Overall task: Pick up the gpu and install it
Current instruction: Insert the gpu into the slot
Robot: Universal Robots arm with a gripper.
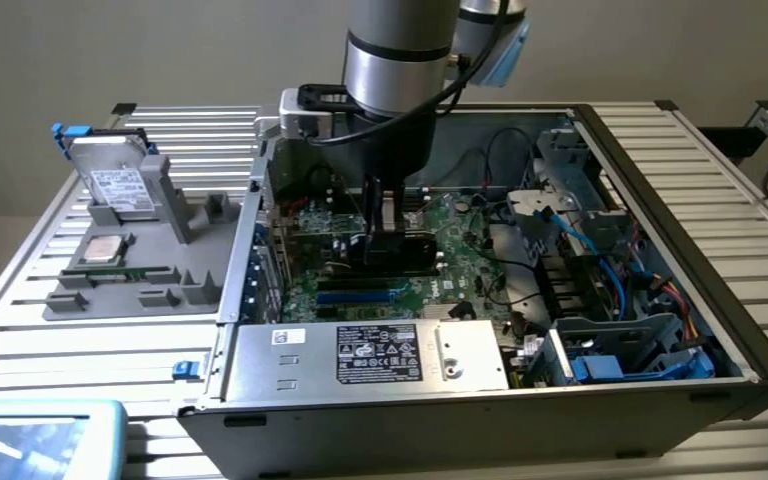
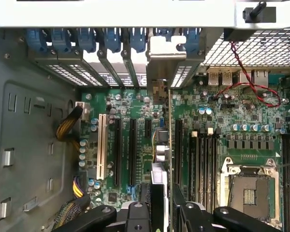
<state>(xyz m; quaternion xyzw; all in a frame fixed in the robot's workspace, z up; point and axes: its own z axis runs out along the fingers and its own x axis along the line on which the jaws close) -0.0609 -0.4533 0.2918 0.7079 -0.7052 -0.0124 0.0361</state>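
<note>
The gripper (image 1: 387, 228) is reaching down into the open computer case (image 1: 464, 435) and is gripping the gpu (image 1: 408, 255), its fingers pressing on either side of the card. The gpu is hanging directly beneath the gripper, standing on edge with its black cooler block facing the near wall of the case, low over the middle of the motherboard (image 1: 458, 255).

In the wrist view the gripper (image 2: 166, 212) is straddling the gpu (image 2: 170, 125), which is showing edge-on as a thin line. That line is running between the long expansion slots (image 2: 132, 150) and the empty processor socket (image 2: 249, 193). The card's metal bracket (image 2: 165, 53) is lying against the row of rear slot covers. Whether the card's lower edge is touching a slot is hard to tell from here.

The case is also holding a power supply (image 1: 357, 355) with a dark label along its near wall, and a drive cage (image 1: 624, 345) threaded with blue cables at the exterior view's right.

On the exterior view's left, a grey tray (image 1: 204, 250) is holding a hard drive (image 1: 117, 180) standing upright and a processor (image 1: 101, 250) lying flat
</note>
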